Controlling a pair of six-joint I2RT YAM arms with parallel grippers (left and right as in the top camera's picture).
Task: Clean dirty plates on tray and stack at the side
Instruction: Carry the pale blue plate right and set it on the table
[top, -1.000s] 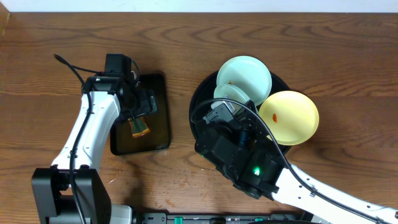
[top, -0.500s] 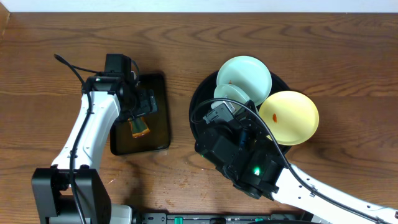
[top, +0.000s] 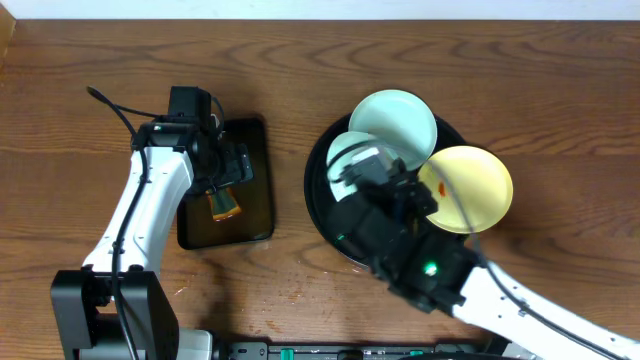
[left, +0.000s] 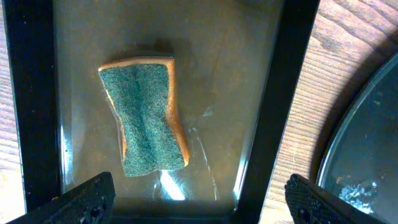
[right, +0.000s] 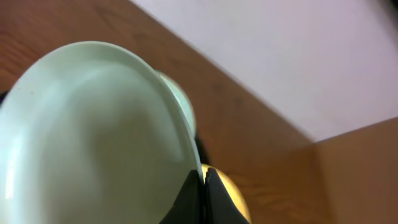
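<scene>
Step now, I think: carry first plate off to set it down.
- right gripper (right: 203, 184): pinched shut on rim of pale plate (right: 93, 137); plate tipped up in front of it, above big round tray (top: 318, 200).
- yellow plate (top: 465, 190), orange spot on it, just beside right gripper.
- left gripper (left: 202, 199): wide open, holds nothing; sponge (left: 144, 115) right under it, not touched.
- next, my guess: right gripper takes held plate to the side, lets go of it.
</scene>
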